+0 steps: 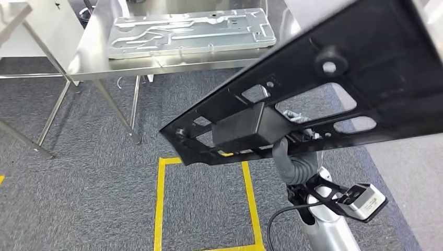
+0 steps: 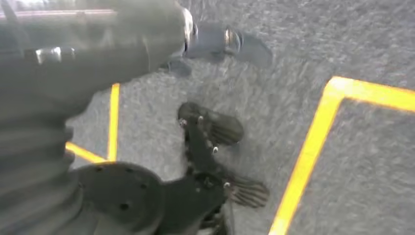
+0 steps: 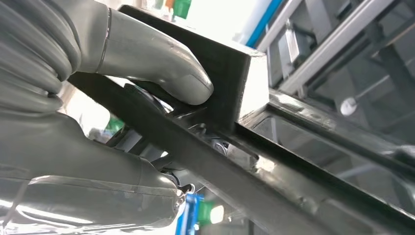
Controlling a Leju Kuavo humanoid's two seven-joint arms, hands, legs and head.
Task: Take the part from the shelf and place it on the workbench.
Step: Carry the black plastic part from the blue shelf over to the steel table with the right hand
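Grey carpet marked with a yellow taped square [image 1: 206,204] spreads beneath a shiny stainless-steel workbench [image 1: 94,49], on which a stamped silver metal panel [image 1: 190,32] already lies. The long black plastic frame part with cut-out openings [image 1: 324,99] is carried in the air, tilted, well short of the bench. The right hand [image 3: 122,103] grips it from below at a boxy block, thumb pressed on the block, fingers clamped on the rail, probably to steady the long overhang. The left hand [image 2: 34,161] hangs over the floor; its fingers are open.
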